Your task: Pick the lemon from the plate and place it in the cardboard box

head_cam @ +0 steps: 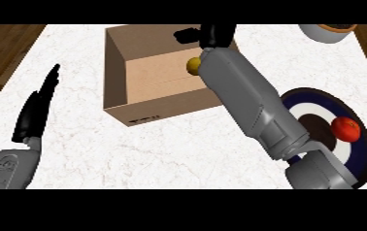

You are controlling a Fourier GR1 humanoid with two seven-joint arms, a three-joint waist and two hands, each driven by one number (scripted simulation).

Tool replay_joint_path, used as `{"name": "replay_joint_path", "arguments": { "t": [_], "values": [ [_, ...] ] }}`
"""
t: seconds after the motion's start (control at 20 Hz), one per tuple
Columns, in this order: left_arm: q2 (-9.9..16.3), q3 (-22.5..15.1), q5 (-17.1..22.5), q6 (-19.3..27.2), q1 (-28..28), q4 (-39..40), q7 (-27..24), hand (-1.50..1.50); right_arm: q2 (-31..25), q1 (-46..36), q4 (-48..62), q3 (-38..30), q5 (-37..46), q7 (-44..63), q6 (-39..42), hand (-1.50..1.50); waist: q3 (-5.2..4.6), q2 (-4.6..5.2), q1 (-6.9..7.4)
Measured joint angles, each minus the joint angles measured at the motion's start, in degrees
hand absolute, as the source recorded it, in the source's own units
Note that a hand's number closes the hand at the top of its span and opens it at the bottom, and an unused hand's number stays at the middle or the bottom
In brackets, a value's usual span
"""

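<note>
You're seeing the left hand (pixel 37 107) resting near the counter's left edge, fingers straight and pressed together. At the right edge, the round blue-and-white plate (pixel 356 150) is carrying only a red fruit (pixel 346 128). The right forearm is stretching over the open brown cardboard box (pixel 136 106), black right hand (pixel 209 34) at its far wall; can't tell its fingers. Small yellow lemon (pixel 193 65) is sitting inside the box, beside the forearm. Be lifting straight up, clearing the walls.

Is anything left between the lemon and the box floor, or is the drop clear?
Nothing visible blocks it. The lemon is already inside the box, beside the right forearm, whose robot hand is over the far wall. Whether it rests on the floor cannot be told.
</note>
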Motion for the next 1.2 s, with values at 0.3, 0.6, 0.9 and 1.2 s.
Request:
{"name": "replay_joint_path", "arguments": {
  "t": [0.3, 0.6, 0.9, 1.2],
  "values": [
    [0.75, 2.01, 0.44, -0.06, 1.32, 1.46, -1.24, 0.00, -0.06, 3.42, -5.06, -2.50, -4.65, -7.71, -5.68, -1.50, 0.01, -0.71, -2.30],
    [0.23, 3.14, 0.18, 1.10, 5.95, -1.76, -0.34, 0.00, -1.41, 10.48, -14.03, -4.20, -6.77, -10.70, -5.62, -1.50, 0.02, -1.70, -4.98],
    [1.02, 4.89, 0.81, 0.27, 8.51, -3.43, -0.09, 0.00, -6.15, 24.27, -29.32, -1.47, -4.84, -7.91, -3.92, -1.50, -0.01, -2.33, -6.95],
    [1.22, 6.21, 0.89, -0.19, 8.35, -1.64, -0.88, 0.00, -13.93, 38.90, -49.63, 1.70, -2.99, -1.45, 1.42, -1.50, -0.04, -2.44, -7.93]
  ]
}}
